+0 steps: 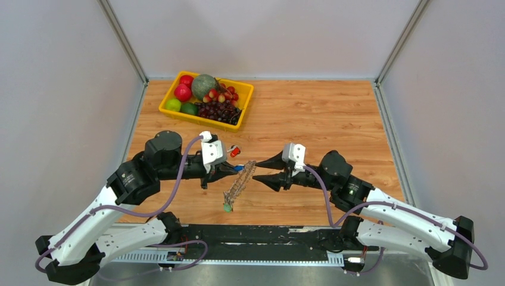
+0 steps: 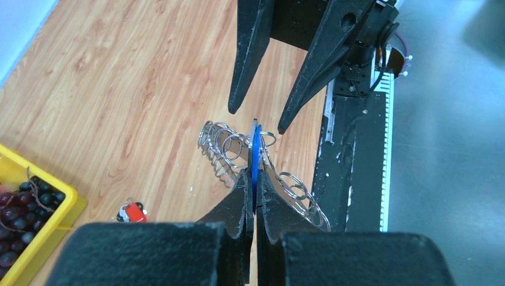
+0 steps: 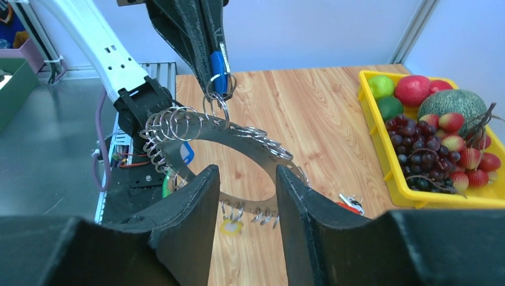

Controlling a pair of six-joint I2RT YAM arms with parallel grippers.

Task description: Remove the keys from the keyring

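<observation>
Blue key pinched, keyring dangling midway along the worktop's near edge.
Left gripper clenches the key's head; right gripper gapes alongside. The ring looks light, stiff and slippery: best gripped close beside that key.

A light wooden tabletop spreads beneath and beyond the left gripper and right gripper. Plain pale grey walls enclose it on three sides, joined by aluminium corner posts. On the near side of both grippers lies a grey metal surface. The light is soft and even.
</observation>
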